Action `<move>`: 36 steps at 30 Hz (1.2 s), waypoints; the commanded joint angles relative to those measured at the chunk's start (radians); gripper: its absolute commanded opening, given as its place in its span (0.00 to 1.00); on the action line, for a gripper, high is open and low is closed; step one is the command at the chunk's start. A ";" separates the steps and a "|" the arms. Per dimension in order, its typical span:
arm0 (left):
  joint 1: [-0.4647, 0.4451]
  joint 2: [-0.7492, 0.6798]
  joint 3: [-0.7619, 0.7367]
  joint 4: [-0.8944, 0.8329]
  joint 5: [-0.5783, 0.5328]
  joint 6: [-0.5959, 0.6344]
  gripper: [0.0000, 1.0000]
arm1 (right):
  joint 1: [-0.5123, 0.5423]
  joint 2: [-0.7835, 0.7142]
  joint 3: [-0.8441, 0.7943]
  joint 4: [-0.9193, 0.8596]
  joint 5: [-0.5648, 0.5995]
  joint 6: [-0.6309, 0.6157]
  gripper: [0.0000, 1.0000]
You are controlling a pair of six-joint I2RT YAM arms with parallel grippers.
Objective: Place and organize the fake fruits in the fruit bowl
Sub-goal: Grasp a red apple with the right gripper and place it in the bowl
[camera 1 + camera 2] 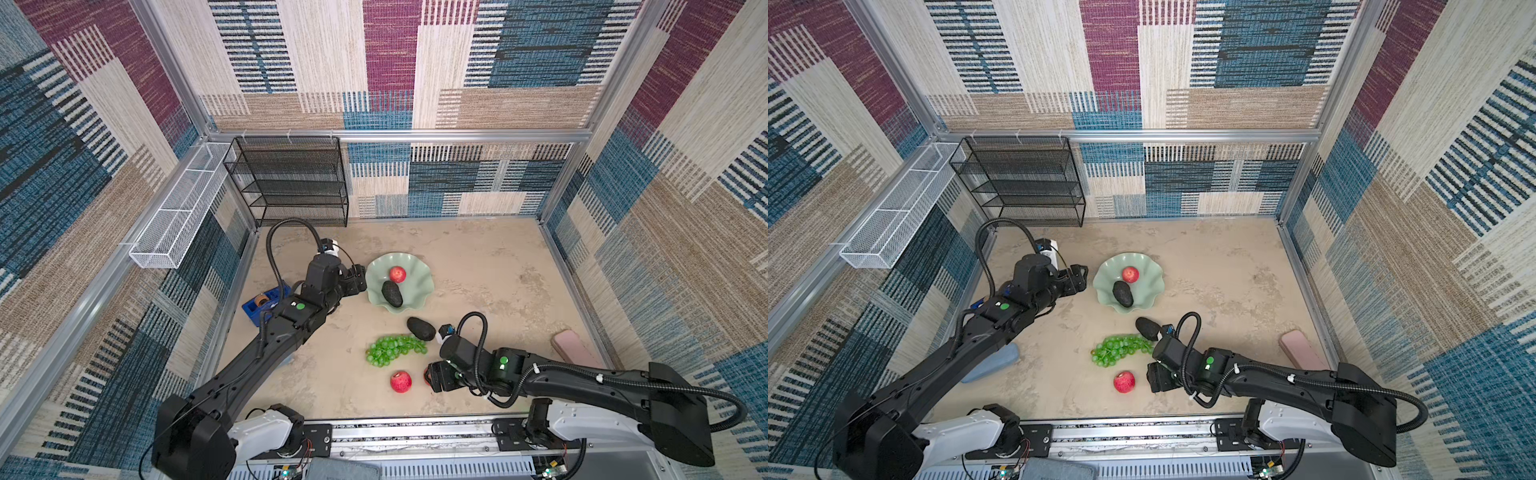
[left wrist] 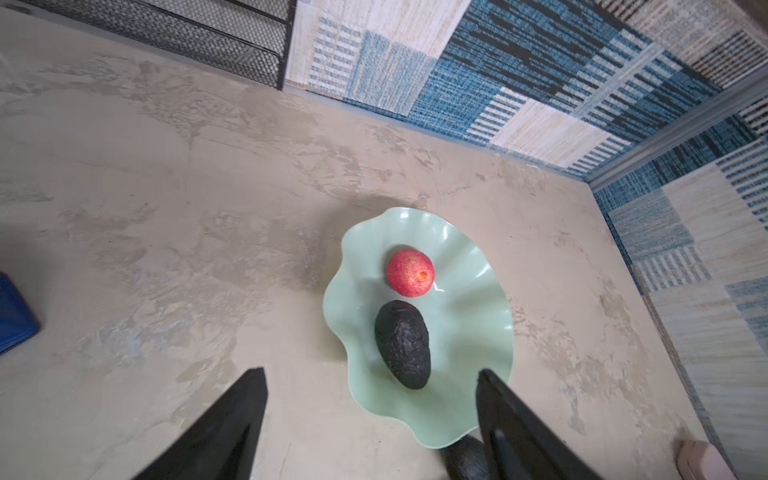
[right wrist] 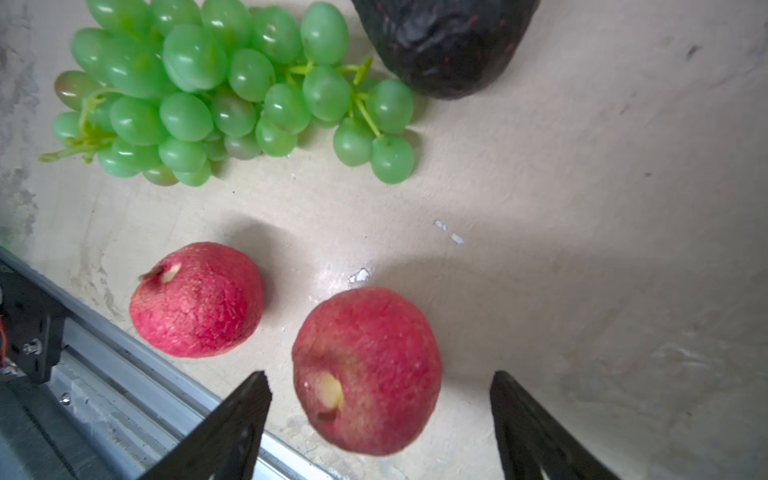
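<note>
The fruit bowl [image 1: 419,286] holds a red apple [image 1: 397,274] and an avocado [image 1: 392,294]. Beyond its near rim lie a second avocado [image 1: 420,328], grapes [image 1: 395,350], a loose apple [image 1: 400,381] and a third apple [image 3: 365,370] between the spread right fingers [image 3: 224,432]. Spread, empty left fingers [image 2: 232,432] hover beside it.

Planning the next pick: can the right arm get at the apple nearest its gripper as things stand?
Probably yes. The right gripper is open with that apple lined up between its jaws, a gap either side; the other apple and grapes lie clear.
</note>
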 commanded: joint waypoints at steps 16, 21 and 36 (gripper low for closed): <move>0.154 -0.306 -0.259 -0.109 -0.045 -0.099 0.85 | -0.001 0.005 0.102 -0.032 0.166 -0.043 0.54; 0.163 -0.318 -0.262 -0.115 -0.016 -0.100 0.85 | -0.147 -0.027 0.224 0.065 0.142 -0.193 0.53; 0.163 -0.466 -0.248 -0.347 0.205 -0.045 0.79 | -0.467 0.585 0.644 0.359 -0.119 -0.492 0.55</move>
